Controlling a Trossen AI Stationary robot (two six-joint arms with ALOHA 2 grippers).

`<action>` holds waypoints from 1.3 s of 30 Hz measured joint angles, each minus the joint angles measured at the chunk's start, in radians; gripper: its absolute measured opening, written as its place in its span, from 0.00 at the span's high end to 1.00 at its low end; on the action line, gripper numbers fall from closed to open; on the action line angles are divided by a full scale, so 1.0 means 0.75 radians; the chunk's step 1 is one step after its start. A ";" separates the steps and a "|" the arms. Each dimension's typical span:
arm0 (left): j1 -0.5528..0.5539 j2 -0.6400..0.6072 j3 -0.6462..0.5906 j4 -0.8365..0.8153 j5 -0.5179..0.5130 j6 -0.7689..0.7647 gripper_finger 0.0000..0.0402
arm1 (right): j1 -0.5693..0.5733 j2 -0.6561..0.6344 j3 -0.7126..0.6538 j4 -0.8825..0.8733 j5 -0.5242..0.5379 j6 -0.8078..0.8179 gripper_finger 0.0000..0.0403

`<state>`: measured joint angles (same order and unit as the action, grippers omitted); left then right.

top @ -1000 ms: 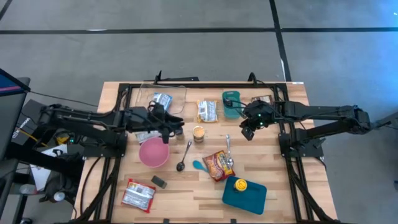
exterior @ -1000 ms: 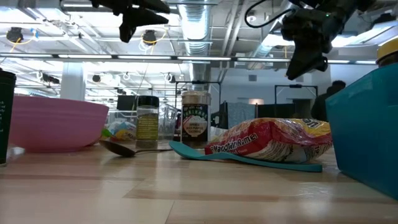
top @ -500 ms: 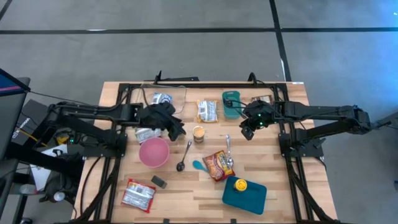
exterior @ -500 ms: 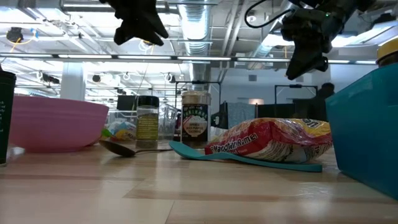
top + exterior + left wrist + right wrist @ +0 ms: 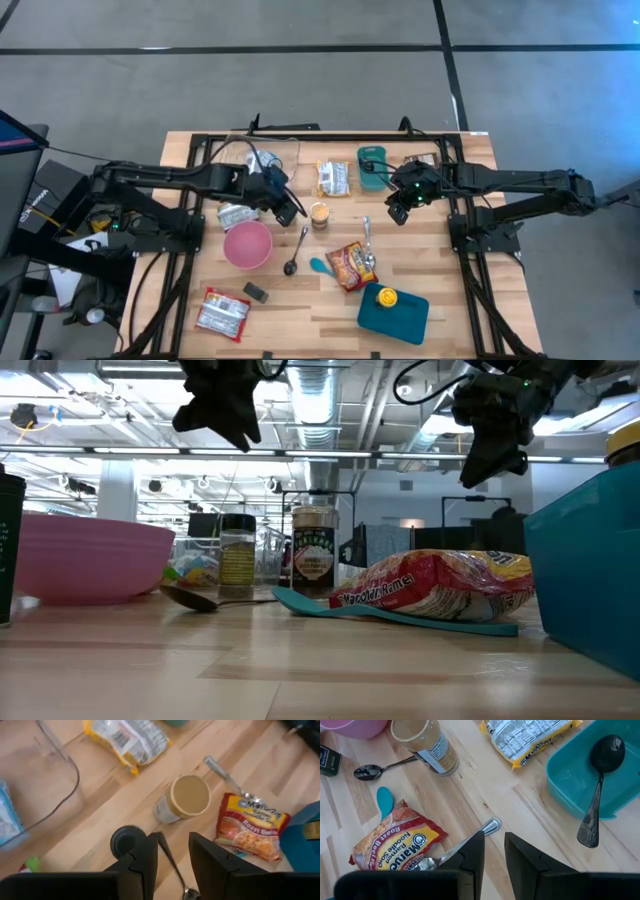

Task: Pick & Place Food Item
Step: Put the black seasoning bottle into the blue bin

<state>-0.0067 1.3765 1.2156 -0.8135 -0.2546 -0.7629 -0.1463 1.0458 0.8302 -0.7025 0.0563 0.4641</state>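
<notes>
Grey floor (image 5: 300,90); pipes and lights (image 5: 330,400) overhead

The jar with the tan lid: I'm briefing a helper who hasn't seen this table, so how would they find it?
Start from the pink bowl on the wooden table; the jar with the tan lid stands upright just beyond its rim, towards the table's middle, with a spoon beside it. It is the only upright jar with a pale round lid; its nearest neighbours are a black-lidded jar and the spoon.
</notes>
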 joint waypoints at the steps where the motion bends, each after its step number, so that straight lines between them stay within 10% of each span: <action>1: 0.003 0.014 0.009 -0.006 0.000 -0.012 0.74 | 0.000 0.000 0.000 0.000 0.000 0.000 0.83; 26: 0.164 0.185 0.110 -0.203 0.150 -0.029 0.83 | 0.000 0.001 0.000 0.010 0.000 -0.004 0.83; 39: 0.168 0.184 0.110 -0.201 0.176 0.010 0.61 | 0.003 0.001 0.001 0.010 0.000 -0.003 0.83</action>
<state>0.1196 1.5143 1.2980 -0.9642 -0.1225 -0.7555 -0.1440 1.0462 0.8307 -0.6949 0.0563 0.4617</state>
